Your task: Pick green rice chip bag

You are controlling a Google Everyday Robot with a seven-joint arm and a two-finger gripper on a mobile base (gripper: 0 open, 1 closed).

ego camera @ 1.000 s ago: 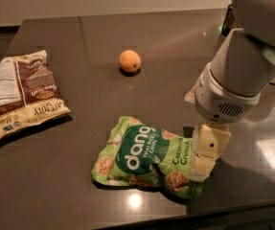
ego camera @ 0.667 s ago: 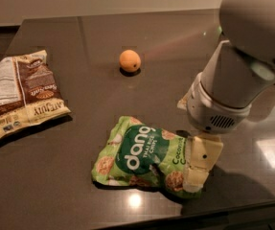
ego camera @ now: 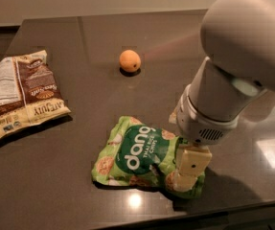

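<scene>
The green rice chip bag (ego camera: 137,156) lies flat on the dark table (ego camera: 79,200) near its front edge, with the white "dang" on a dark green oval facing up. My gripper (ego camera: 189,170) hangs from the big white arm (ego camera: 233,80) and is down on the bag's right end, covering that end. The rest of the bag lies to the left of the gripper in plain view.
A cream-and-brown snack bag (ego camera: 24,92) lies at the left side of the table. A small orange fruit (ego camera: 130,60) sits at the back middle. The table's front edge runs just below the green bag.
My arm has moved left and toward the front edge, bringing the gripper lower onto the green bag's right end. The bags and the orange have not moved.
</scene>
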